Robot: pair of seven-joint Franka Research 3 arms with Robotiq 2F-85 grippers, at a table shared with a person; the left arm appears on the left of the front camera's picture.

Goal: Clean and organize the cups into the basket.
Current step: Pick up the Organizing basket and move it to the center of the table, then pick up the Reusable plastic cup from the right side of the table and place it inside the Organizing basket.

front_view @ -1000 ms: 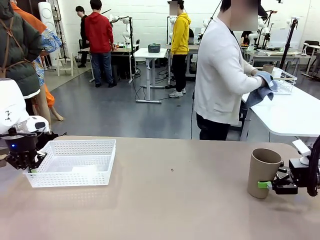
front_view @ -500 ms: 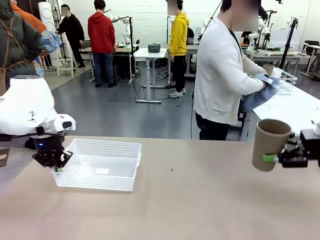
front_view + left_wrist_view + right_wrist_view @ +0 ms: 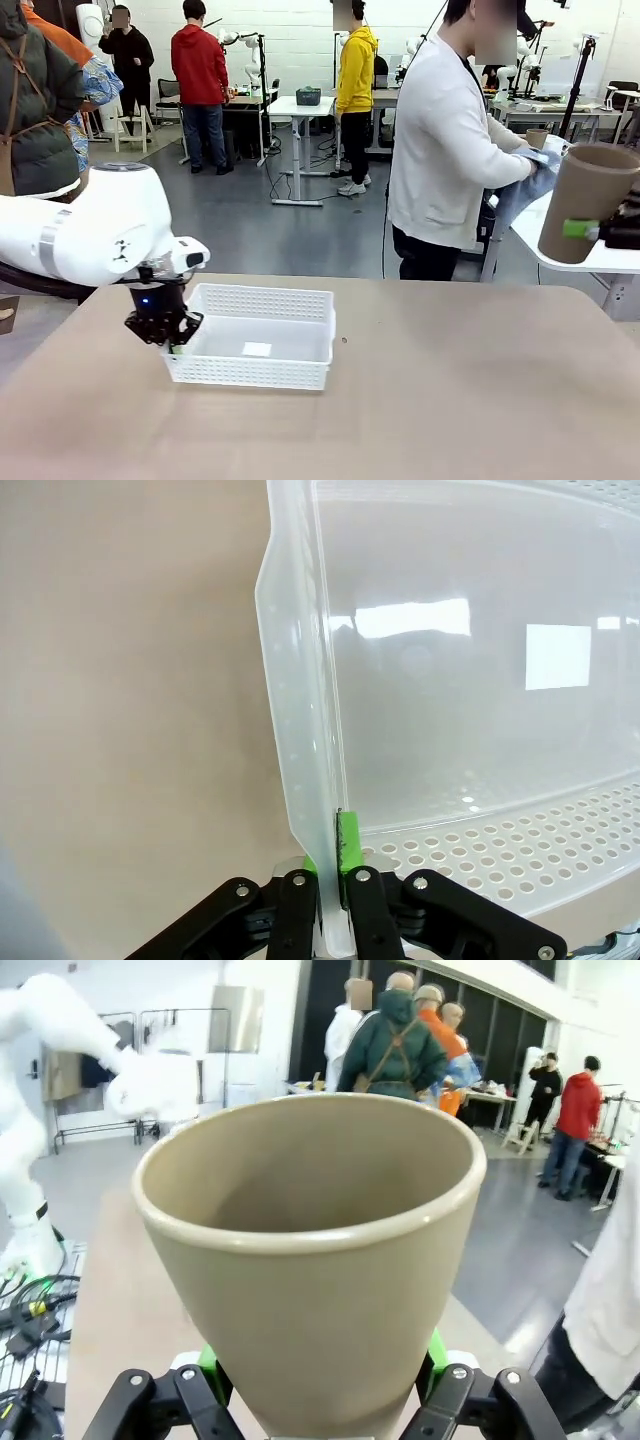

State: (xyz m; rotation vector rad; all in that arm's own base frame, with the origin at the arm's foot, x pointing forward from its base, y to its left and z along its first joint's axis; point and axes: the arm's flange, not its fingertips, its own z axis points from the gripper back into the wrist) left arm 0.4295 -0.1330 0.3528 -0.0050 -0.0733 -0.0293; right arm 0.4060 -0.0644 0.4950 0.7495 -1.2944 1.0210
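Clamping the left gripper [image 3: 177,346] shut on the short left wall of the white basket [image 3: 250,372], left of centre on the tabletop [image 3: 450,400]. Holding a tan-brown cup [image 3: 588,190] aloft at far right, mouth up and slightly tilted, well above the tabletop, squeezing its lower half in the right gripper [image 3: 585,229]. Beyond, wiping with a blue cloth [image 3: 520,195] at another tabletop.

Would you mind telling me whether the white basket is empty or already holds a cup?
Empty: the basket has a bare floor in the front and left wrist views, with nothing resting in it.
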